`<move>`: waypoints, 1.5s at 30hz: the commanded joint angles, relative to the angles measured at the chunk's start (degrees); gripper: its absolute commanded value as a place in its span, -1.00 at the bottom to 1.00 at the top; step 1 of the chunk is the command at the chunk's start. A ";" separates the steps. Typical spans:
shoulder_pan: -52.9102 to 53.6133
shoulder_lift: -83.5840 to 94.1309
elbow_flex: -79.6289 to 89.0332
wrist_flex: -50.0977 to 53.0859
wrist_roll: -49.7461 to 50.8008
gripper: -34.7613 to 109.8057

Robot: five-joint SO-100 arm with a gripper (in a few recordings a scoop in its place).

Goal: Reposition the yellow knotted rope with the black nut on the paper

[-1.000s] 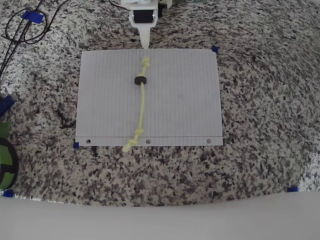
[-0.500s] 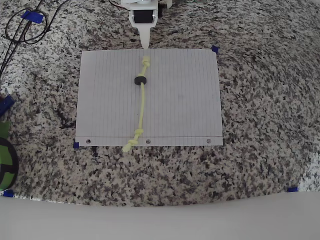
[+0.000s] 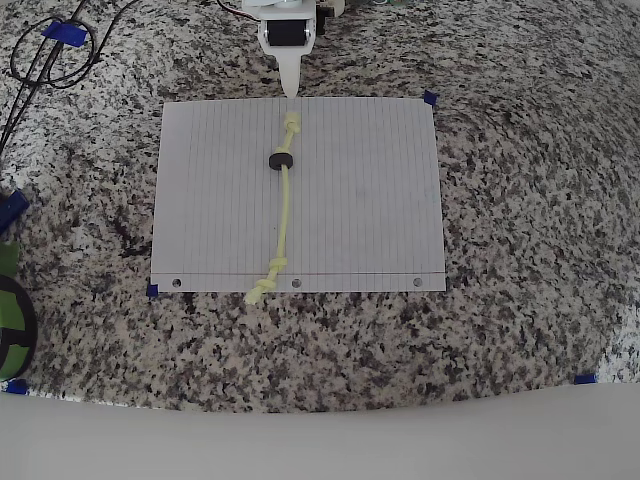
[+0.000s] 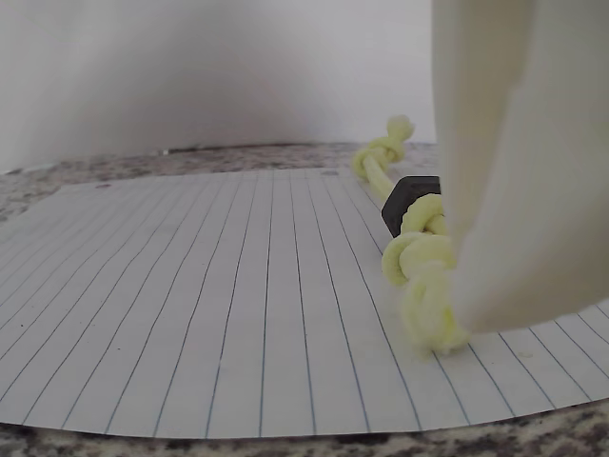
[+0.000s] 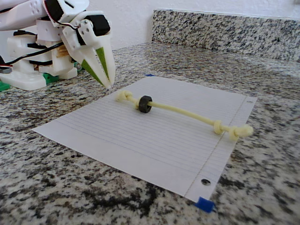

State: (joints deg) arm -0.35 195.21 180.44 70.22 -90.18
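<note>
— So, where is the end effector (image 3: 291, 92) against the sheet?

— Right at the top edge of the paper (image 3: 370, 200) in the overhead view, tips pressed together and pinching nothing, just short of the near knot. In the fixed view its point (image 5: 108, 84) hangs just above the desk (image 5: 262, 168), beside the paper's far edge.

— And the cord?

— The yellow knotted rope (image 3: 283, 215) runs down the middle of the sheet, one knot near the top edge, the other lying over the punched edge onto the granite. The black nut (image 3: 281, 160) sits on the cord close to the upper knot; the wrist view shows it (image 4: 404, 200) just behind that knot.

— Room to move?

— Bare paper on both sides of the cord, open granite all round; black cables (image 3: 45, 55) lie well off at the upper left.

— Anything changed from a second ago?

— Nothing: arm, rope and nut lie as they did.
</note>
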 commanded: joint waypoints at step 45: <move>-0.70 -23.91 -19.86 -7.91 17.67 -0.43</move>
State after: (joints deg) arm 0.00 175.43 163.56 64.25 -80.95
